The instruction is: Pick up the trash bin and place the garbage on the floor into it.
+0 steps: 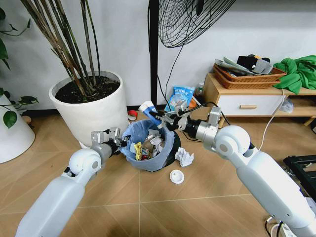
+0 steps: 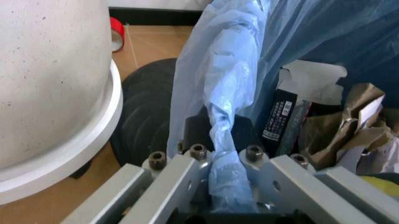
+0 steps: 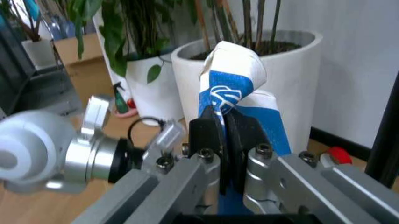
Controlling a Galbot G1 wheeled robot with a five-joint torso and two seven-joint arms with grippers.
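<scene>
The trash bin (image 1: 166, 154), small, dark and lined with a light blue bag, sits tilted on the floor (image 1: 148, 217) between my arms. It holds several pieces of garbage (image 1: 148, 147). My left gripper (image 1: 116, 140) is shut on its left rim; in the left wrist view the fingers (image 2: 187, 122) pinch the bunched bag (image 2: 227, 98) against the dark wall (image 2: 146, 121). My right gripper (image 1: 167, 120) hangs over the far rim, shut on a blue-white carton (image 1: 147, 108) (image 3: 232, 84). A crumpled white paper (image 1: 184, 157) and a small white lid (image 1: 177, 176) lie beside the bin.
A large white plant pot (image 1: 91, 106) stands close behind my left arm, another pot (image 1: 12, 133) at far left. A fan pole (image 1: 153, 54) rises behind the bin. A low wooden cabinet (image 1: 247, 101) with a basket is back right. A red tape roll (image 1: 132, 114) lies by the wall.
</scene>
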